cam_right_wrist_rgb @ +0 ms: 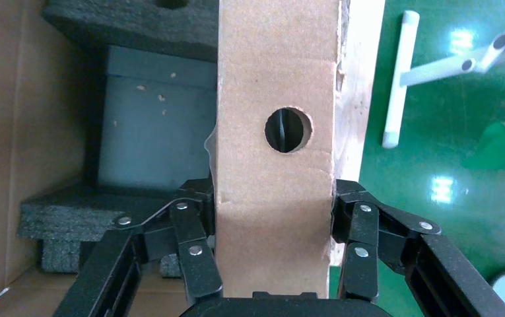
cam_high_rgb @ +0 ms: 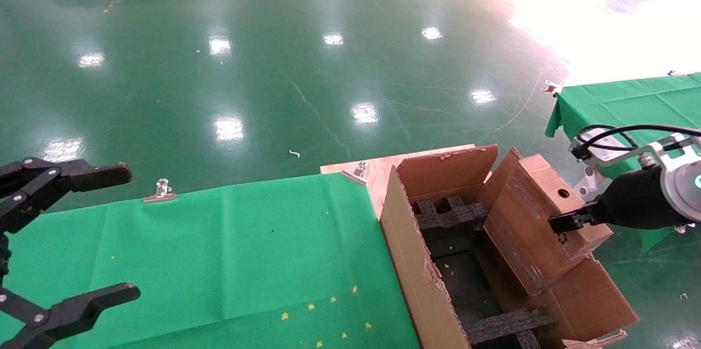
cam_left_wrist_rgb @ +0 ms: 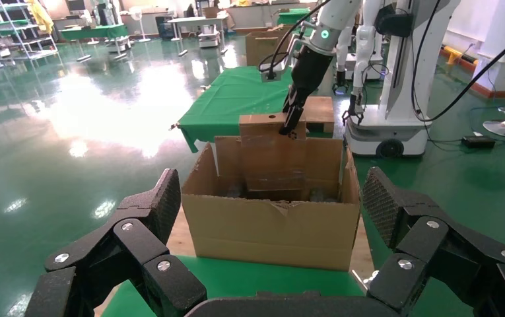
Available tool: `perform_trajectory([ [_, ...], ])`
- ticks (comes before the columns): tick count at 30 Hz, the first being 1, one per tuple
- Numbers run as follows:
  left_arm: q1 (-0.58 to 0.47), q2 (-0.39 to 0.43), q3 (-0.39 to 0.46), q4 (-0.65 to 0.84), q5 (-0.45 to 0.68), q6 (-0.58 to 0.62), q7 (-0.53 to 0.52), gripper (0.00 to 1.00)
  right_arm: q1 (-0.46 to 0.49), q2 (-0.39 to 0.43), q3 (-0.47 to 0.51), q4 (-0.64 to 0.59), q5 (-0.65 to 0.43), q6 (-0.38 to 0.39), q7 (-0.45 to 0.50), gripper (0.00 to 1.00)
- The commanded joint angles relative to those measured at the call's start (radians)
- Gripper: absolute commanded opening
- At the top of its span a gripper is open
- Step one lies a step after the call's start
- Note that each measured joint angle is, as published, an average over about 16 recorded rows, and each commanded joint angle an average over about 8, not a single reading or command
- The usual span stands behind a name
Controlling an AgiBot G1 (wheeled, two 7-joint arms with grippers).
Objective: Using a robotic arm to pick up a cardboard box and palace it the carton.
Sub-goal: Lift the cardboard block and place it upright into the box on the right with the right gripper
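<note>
My right gripper point(cam_high_rgb: 567, 223) on the white robotic arm point(cam_high_rgb: 676, 182) is shut on the small cardboard box point(cam_high_rgb: 539, 223), which has a round hole. It holds the box tilted over the right side of the large carton point(cam_high_rgb: 408, 250), whose black foam inserts point(cam_high_rgb: 454, 215) show inside. In the right wrist view the fingers point(cam_right_wrist_rgb: 200, 228) clamp both sides of the box point(cam_right_wrist_rgb: 276, 172). In the left wrist view the box point(cam_left_wrist_rgb: 272, 155) stands partly inside the carton point(cam_left_wrist_rgb: 272, 224). My left gripper point(cam_high_rgb: 71, 239) is open and empty above the green table at the left.
The carton stands on a wooden board point(cam_high_rgb: 378, 171) at the right end of the green cloth-covered table point(cam_high_rgb: 219, 250), which is held by metal clips point(cam_high_rgb: 160, 191). A second green table point(cam_high_rgb: 624, 102) stands at the far right. Glossy green floor surrounds everything.
</note>
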Motion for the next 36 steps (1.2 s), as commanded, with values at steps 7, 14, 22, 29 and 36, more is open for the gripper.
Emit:
perform_trajectory([
  [7, 0.000, 0.000, 0.000, 0.000, 0.000, 0.000, 0.000, 1.00, -0.034, -0.033, -0.022, 0.002, -0.050, 0.006, 0.128, 0.00],
  [14, 0.000, 0.000, 0.000, 0.000, 0.000, 0.000, 0.000, 1.00, -0.062, -0.049, -0.036, 0.003, -0.083, 0.025, 0.206, 0.00],
  [22, 0.000, 0.000, 0.000, 0.000, 0.000, 0.000, 0.000, 1.00, -0.096, -0.061, -0.048, 0.003, -0.100, 0.065, 0.240, 0.00],
  [29, 0.000, 0.000, 0.000, 0.000, 0.000, 0.000, 0.000, 1.00, -0.127, -0.082, -0.060, 0.002, -0.132, 0.097, 0.264, 0.00],
  [36, 0.000, 0.000, 0.000, 0.000, 0.000, 0.000, 0.000, 1.00, -0.163, -0.104, -0.073, 0.000, -0.165, 0.134, 0.305, 0.00],
])
